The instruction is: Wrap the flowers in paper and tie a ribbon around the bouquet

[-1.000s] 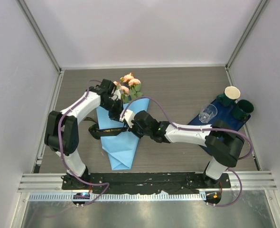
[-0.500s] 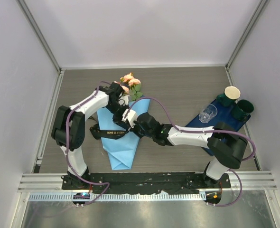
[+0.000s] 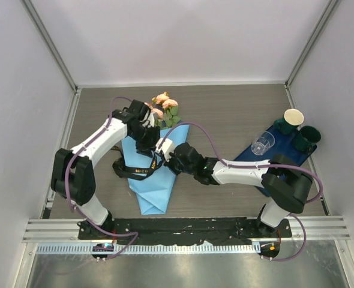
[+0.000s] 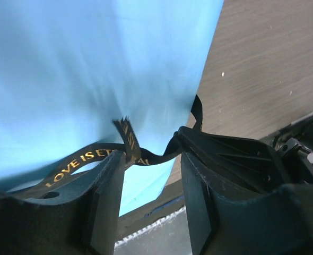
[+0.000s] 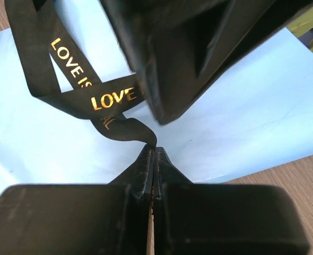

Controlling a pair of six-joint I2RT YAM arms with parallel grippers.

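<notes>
ribbon (image 5: 93, 101): limp, light, slippery black band draped across the blue paper (image 4: 93, 64); my right gripper (image 5: 152, 152) pinches one tail, my left gripper (image 4: 151, 162) stands spread by the frayed end, which i judge the best hold.

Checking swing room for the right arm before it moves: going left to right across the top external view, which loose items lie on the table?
paper → clear cup → cream-topped cup → dark green cup
</notes>
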